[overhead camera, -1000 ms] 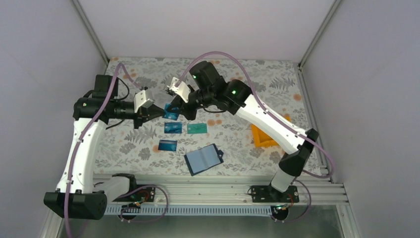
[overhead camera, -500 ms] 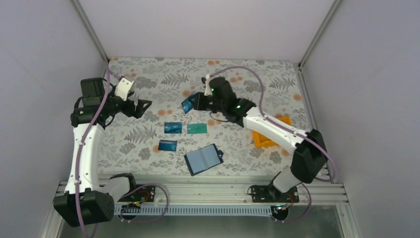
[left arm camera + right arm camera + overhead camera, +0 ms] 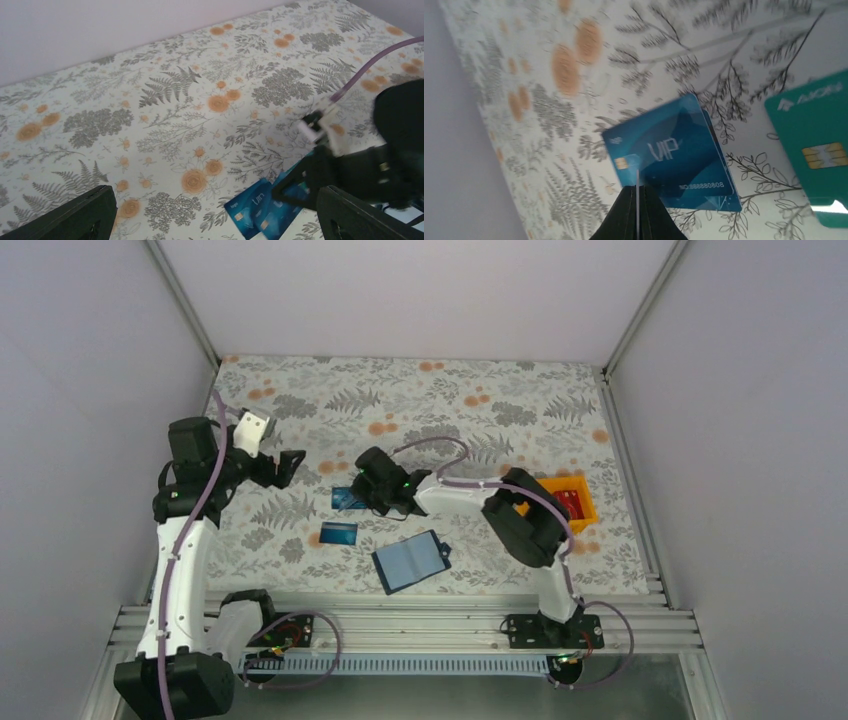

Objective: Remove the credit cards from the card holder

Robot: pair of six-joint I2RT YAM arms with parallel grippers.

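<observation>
Credit cards are lying face up on the floral table [image 3: 450, 400]. One blue card [image 3: 339, 533] is sitting alone left of centre in the overhead view. Just above it, two overlapping blue cards [image 3: 674, 155] are showing, the top one reading "VIP" w/ a gold chip. A teal card [image 3: 819, 145], chip showing, is lying at the rt edge of the rt wrist view. The card holder [image 3: 408, 562] is lying open at lower centre, pale-blue pocketed inside facing up, dark tab on its rt side.

The rt arm [image 3: 470, 498], folded low across mid-frame w/ its purple cable, is covering the teal card from overhead. At far rt an orange bin [image 3: 566, 480] is holding a red item [image 3: 571, 503], too small to identify.

The left gripper [image 3: 288, 468], mid-left, is hanging released, fingers spread wide, well apart from every card. The rt gripper [image 3: 637, 190] is clenched, tips holding another blue card edge-on above the VIP card. The holder is lying near, below and rt of those fingers, untouched.
</observation>
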